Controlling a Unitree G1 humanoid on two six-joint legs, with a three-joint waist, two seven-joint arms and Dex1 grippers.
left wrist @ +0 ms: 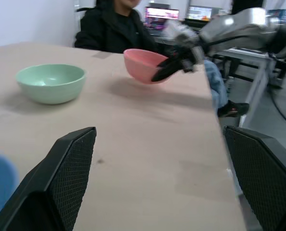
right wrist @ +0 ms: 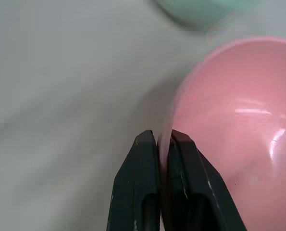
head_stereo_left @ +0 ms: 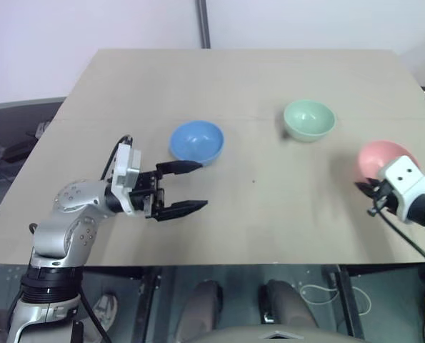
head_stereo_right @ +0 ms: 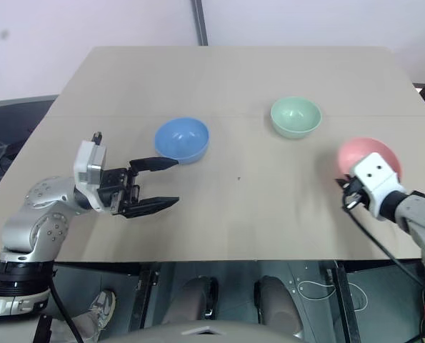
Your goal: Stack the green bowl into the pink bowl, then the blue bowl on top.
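Observation:
The pink bowl is near the table's right edge, and my right gripper is shut on its near-left rim. In the right wrist view the two fingers pinch the pink bowl's thin wall, one inside and one outside. The green bowl stands upright to the pink bowl's far left. The blue bowl sits left of centre. My left gripper is open just in front of the blue bowl, pointing right and level, with nothing between its fingers.
The tan table has a bare stretch between the blue and pink bowls. In the left wrist view a person in dark clothing sits beyond the table's right side, with monitors behind.

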